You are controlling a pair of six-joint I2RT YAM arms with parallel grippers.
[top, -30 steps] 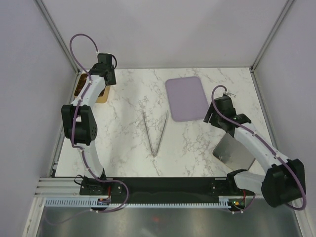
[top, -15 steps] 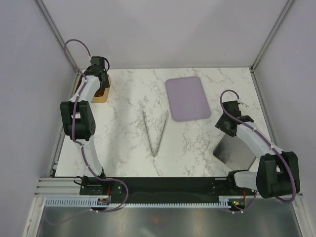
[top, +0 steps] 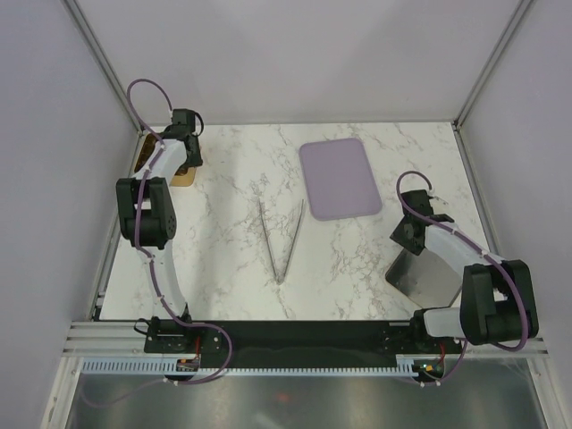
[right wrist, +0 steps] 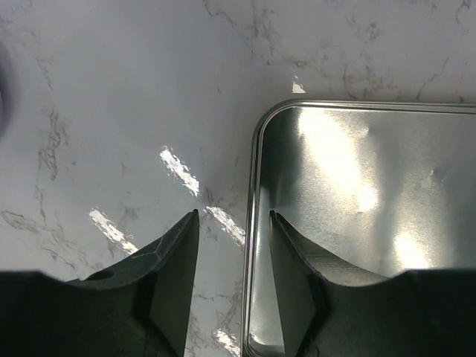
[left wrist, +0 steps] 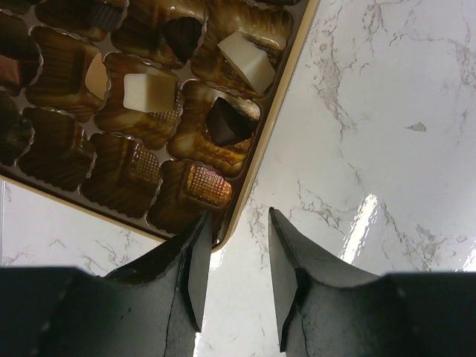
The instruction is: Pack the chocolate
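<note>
Left gripper (top: 188, 163) hangs over the brown box (top: 143, 154) at the table's (top: 223, 268) 10 o'clock. Tongs (top: 279, 241) lie mid-table, the lilac tray (top: 338, 177) at 1, and the right gripper (top: 407, 239) by the silver lid (top: 433, 279) at 4.

Left wrist: jaws partly apart and empty, straddling the box rim. Chocolate (left wrist: 149, 91) sits in cells up at 11, with one white piece lying 10-to-4.

Right wrist: jaws apart around the lid's rim, gripping nothing.

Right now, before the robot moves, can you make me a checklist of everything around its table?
Surface: white marble table, no spills seen.
Job's things: chocolate, white and dark pieces, sitting in golden box compartments at the far left.
Clutter: metal tongs, lilac tray, silver tin.
Grippers: left gripper open, empty, over the box's edge; right gripper open, empty, over the tin's rim.
Cables: purple cables loop along both arms.
Surroundings: plain walls, metal frame.
</note>
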